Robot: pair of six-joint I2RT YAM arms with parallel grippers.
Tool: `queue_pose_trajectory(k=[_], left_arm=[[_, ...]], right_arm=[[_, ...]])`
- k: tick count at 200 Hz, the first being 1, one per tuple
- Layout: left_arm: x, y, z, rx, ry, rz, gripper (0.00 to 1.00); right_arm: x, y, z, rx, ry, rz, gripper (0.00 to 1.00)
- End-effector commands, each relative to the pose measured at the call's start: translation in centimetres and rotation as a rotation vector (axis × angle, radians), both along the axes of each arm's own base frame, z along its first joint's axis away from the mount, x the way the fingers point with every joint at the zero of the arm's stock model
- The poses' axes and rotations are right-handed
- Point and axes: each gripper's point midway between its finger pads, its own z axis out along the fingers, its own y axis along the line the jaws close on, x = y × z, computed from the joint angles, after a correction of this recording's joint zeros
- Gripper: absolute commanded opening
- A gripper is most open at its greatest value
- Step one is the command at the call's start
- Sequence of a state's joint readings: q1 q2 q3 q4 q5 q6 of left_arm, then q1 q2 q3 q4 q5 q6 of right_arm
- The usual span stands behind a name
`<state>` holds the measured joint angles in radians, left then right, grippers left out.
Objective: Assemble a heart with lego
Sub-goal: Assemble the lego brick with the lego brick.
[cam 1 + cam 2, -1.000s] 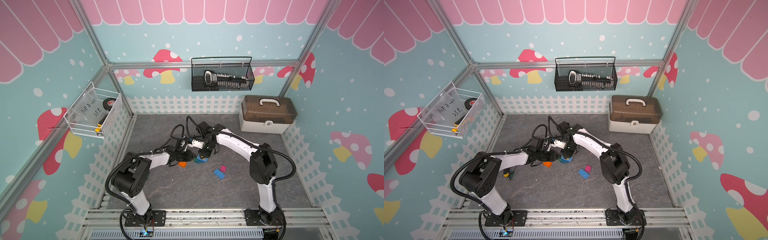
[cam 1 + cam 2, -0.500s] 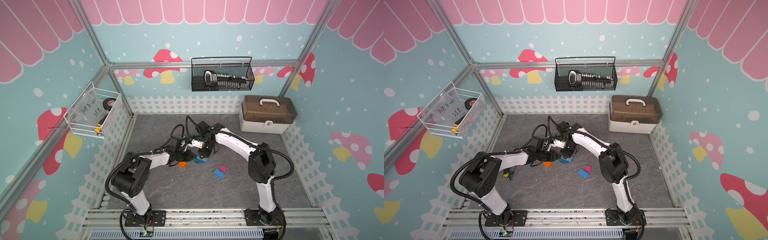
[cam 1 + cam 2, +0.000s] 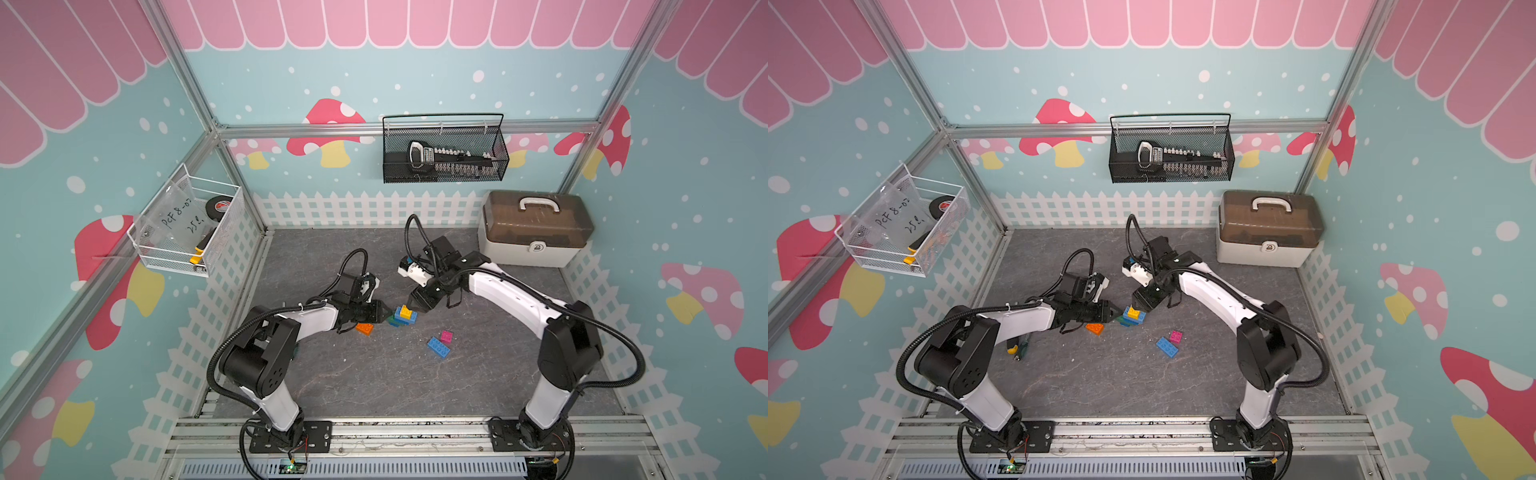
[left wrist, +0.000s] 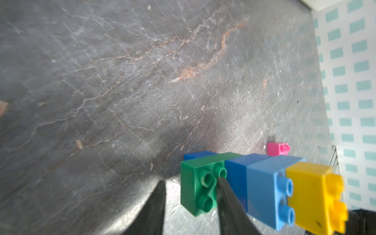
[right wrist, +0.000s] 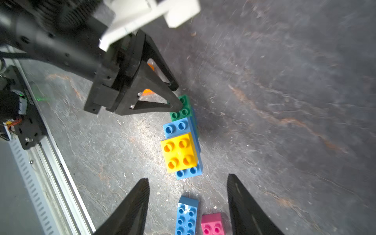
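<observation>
The partly built heart (image 3: 402, 316) (image 3: 1131, 316) rests on the grey mat between both arms: a green brick, dark blue and light blue rows, and a yellow brick (image 5: 179, 150) on top. My left gripper (image 4: 191, 180) is open, with one finger (image 4: 225, 195) resting against the green brick's (image 4: 200, 183) studs. My right gripper (image 5: 188, 178) is open just above the stack and holds nothing. Loose lego lies nearby: an orange brick (image 3: 364, 328), a pink brick (image 3: 446, 336) and a long light blue brick (image 3: 438, 347).
A toolbox (image 3: 536, 232) stands at the back right. On the walls hang a black mesh basket (image 3: 444, 153) and a white wire basket (image 3: 187, 224). A small screwdriver (image 3: 1019, 347) lies by the left arm. A white fence (image 3: 365, 208) borders the mat.
Both grippers' jaws have come apart. The right gripper has let go of the brick stack, which stays where it was. The left arm has hardly moved, but the right gripper has lifted and turned.
</observation>
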<state>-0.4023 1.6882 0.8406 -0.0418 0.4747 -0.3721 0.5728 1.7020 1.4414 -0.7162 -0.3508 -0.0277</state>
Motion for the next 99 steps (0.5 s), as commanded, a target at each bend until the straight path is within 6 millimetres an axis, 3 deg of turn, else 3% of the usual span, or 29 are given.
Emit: queue_pose_trajectory(k=[1,21,61,95,99], left_arm=[[-0.1,0.9,1.4,0.033,-0.060,0.022,0.49],[-0.1,2.1,3.0,0.056,-0.125,0.071,0.52],[-0.9,4.1,4.3,0.085,-0.189,0.157,0.51],[-2.2,5.5,4.5,0.111,-0.176,0.203,0.49],[-2.9,4.8,4.5,0.111,-0.177,0.181,0.49]], right_arm=[[2.2,-1.2,0.4,0.105,-0.035,-0.152,0.59],[3.1,-2.9,-1.9,0.032,-0.023,-0.227,0.58],[3.4,-3.5,-7.0,-0.058,0.044,-0.260,0.57],[3.0,-4.1,-8.0,-0.094,0.063,-0.272,0.57],[2.9,-4.2,-8.2,-0.096,0.067,-0.271,0.57]])
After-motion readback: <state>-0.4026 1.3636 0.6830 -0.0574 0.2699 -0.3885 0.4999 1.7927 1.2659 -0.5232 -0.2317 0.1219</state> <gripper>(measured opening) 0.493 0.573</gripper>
